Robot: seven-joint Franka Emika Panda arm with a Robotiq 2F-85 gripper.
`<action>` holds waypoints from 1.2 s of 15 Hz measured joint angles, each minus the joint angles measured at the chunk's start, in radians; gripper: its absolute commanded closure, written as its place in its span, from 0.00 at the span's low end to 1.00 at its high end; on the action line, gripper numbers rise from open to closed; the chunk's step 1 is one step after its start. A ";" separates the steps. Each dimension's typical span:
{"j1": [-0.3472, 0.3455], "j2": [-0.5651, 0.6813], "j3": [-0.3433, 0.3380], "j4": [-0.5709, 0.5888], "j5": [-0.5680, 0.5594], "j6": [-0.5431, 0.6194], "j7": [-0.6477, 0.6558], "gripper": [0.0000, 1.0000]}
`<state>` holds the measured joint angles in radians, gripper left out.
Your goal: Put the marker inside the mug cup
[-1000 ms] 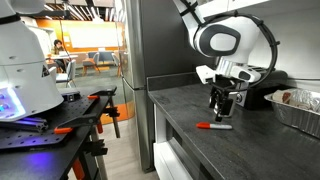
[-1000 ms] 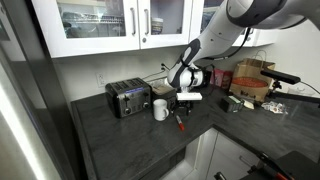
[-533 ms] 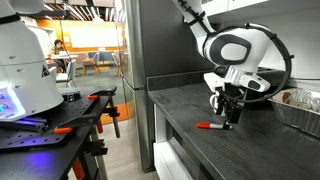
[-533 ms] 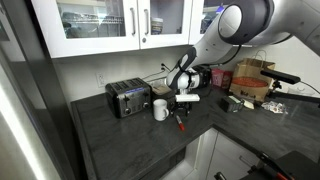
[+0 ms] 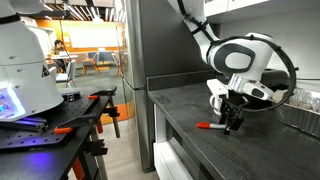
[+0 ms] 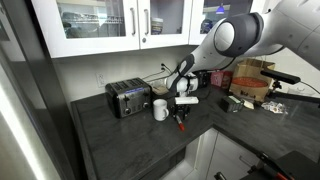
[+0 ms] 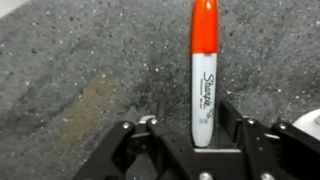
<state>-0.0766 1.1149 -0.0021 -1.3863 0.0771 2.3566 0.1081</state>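
A Sharpie marker (image 7: 203, 70) with a red cap and white body lies flat on the dark speckled counter (image 7: 70, 70). My gripper (image 7: 190, 135) is open and low over it. The marker's tail end sits between the two fingers, close to the right finger (image 7: 236, 118) and apart from the left one. The marker shows in both exterior views (image 5: 210, 127) (image 6: 181, 123), with the gripper (image 5: 230, 124) (image 6: 182, 115) down at the counter over one end. A white mug (image 6: 160, 109) stands upright next to the toaster, a short way from the gripper.
A silver toaster (image 6: 127, 98) stands behind the mug by the wall. A foil tray (image 5: 300, 106) lies further along the counter. A cardboard box (image 6: 250, 80) and small items sit at the far end. The counter's front edge (image 5: 185, 140) is near the marker.
The gripper has come down and along the counter to the marker and now has its open fingers on either side of the marker's end. The marker has not moved.
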 measured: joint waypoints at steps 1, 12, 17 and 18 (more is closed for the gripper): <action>0.000 0.000 -0.004 0.006 0.000 -0.012 0.000 0.78; 0.036 -0.022 -0.006 0.026 0.001 0.045 0.005 0.94; 0.030 -0.124 -0.011 -0.097 0.016 0.308 0.019 0.94; 0.034 -0.147 -0.016 -0.137 0.016 0.380 0.027 0.94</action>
<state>-0.0424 0.9681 -0.0177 -1.5232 0.0933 2.7367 0.1353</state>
